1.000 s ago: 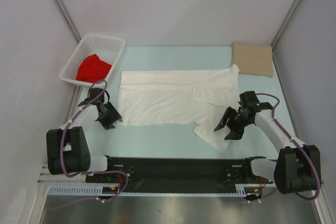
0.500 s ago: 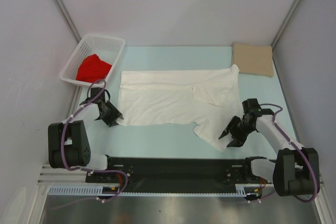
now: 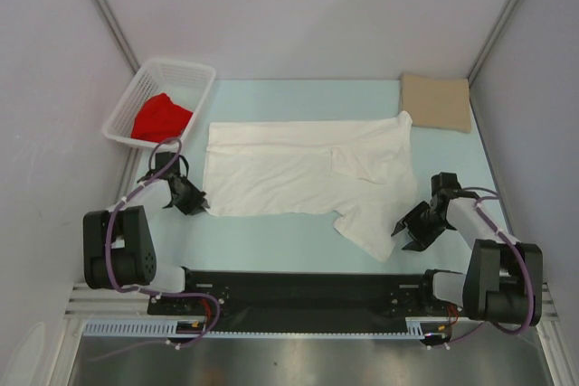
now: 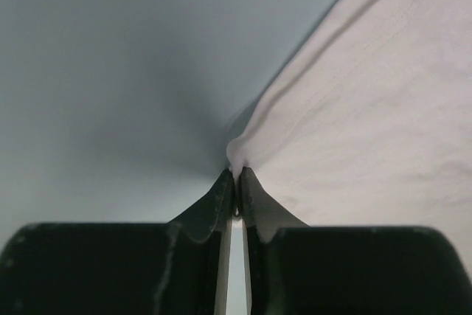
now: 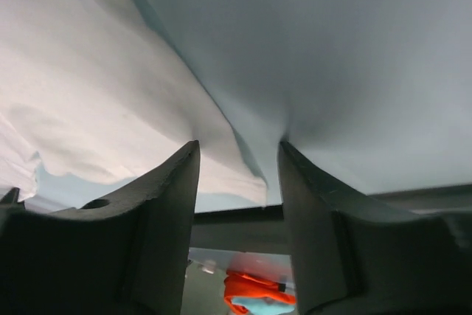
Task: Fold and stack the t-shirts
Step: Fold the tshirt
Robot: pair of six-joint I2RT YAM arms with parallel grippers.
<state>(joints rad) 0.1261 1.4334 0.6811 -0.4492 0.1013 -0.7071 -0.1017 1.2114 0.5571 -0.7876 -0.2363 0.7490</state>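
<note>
Because the white t-shirt (image 3: 298,164) is thin, limp cloth lying spread flat on the table (image 3: 271,241), it will likely feel light. It should sag and crease wherever it is not held, and slide easily over the smooth top. A single pinch would probably just drag it into a bunch. The better holds look like two edge points at once, a hem corner on one side and the sleeve or shoulder edge on the other.

At the shirt's near left corner, the left gripper (image 4: 236,178) has its jaws pressed together. They pinch a small puckered fold of the white hem, and a ridge of cloth runs away from the pinch.

Beside the shirt's near right sleeve, the right gripper (image 5: 236,160) is low over the table. Its jaws are spread about half wide with the sleeve's tip lying loose between them, and they hold nothing.

The tan t-shirt (image 3: 436,102) lies folded just beyond the white shirt's far right corner. The red t-shirt (image 3: 161,117) sits crumpled in the basket (image 3: 181,68) off its far left corner.
</note>
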